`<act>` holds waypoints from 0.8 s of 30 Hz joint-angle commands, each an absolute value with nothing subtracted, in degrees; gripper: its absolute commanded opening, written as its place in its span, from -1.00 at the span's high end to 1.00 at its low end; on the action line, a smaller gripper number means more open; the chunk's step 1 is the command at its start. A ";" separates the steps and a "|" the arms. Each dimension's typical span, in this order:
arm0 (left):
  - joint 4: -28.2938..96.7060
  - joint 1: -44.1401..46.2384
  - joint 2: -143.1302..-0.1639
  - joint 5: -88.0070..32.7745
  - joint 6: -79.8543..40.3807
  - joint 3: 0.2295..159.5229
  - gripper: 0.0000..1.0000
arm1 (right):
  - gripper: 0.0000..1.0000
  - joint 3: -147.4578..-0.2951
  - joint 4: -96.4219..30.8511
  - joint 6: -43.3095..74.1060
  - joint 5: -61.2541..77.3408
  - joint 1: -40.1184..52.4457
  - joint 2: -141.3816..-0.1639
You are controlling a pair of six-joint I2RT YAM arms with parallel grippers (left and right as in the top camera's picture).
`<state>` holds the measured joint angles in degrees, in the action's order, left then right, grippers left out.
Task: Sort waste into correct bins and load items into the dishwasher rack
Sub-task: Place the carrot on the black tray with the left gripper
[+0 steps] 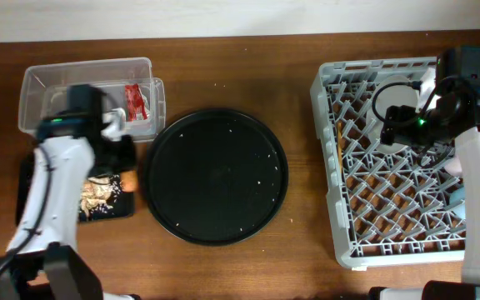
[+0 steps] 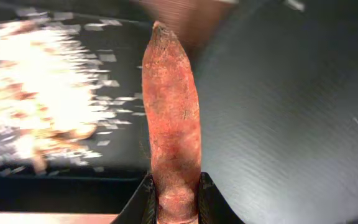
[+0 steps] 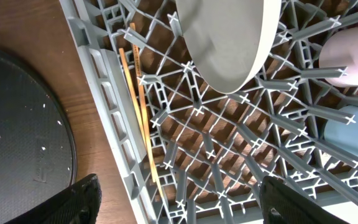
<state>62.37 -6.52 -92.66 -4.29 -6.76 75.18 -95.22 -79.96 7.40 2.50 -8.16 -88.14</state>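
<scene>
My left gripper (image 2: 174, 190) is shut on the orange carrot (image 2: 169, 118), holding it by its thick end over the black rectangular tray (image 2: 120, 50). The carrot (image 1: 127, 179) also shows from overhead at the tray's right edge. Beige food scraps (image 2: 30, 93) lie in that tray. The red wrapper (image 1: 136, 100) lies in the clear tub (image 1: 36, 79). My right gripper (image 3: 182, 205) is open and empty above the grey rack (image 3: 114, 106). The rack holds the grey plate (image 3: 229, 37), chopsticks (image 3: 138, 106), pink cup (image 3: 353, 56) and blue cup (image 3: 353, 134). The yellow bowl and tissue are hidden.
The large round black tray (image 1: 217, 177), dotted with rice grains, sits between the bins and the rack (image 1: 348, 208). It also fills the right side of the left wrist view (image 2: 291, 124). My right arm crosses the rack's far right side.
</scene>
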 commanded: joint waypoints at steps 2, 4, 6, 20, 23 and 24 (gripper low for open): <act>60.20 -18.96 -91.81 -4.45 -8.12 76.12 0.99 | -0.62 -95.02 -79.96 7.31 2.79 -7.88 -88.23; 57.67 -24.05 -91.92 -4.45 -9.85 75.92 0.99 | -0.62 -95.02 -79.96 7.31 2.79 -7.90 -88.23; 55.75 -26.48 -92.14 -4.43 -9.82 75.79 0.98 | -0.62 -95.02 -79.96 7.31 2.79 -7.88 -88.23; 54.68 -27.92 -108.01 0.71 -9.82 75.79 0.41 | -0.62 -95.02 -79.94 7.31 2.76 -7.90 -88.23; 55.11 -27.92 -107.98 0.62 -9.82 75.83 0.01 | -0.62 -95.02 -79.96 7.31 2.76 -7.90 -88.23; 55.59 -27.92 -107.85 0.32 -9.82 76.09 -0.05 | -0.62 -95.02 -79.96 7.31 2.76 -7.90 -88.23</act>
<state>54.92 -27.62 -107.70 0.30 -9.96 75.24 -95.22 -79.96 7.29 2.50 -8.16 -88.14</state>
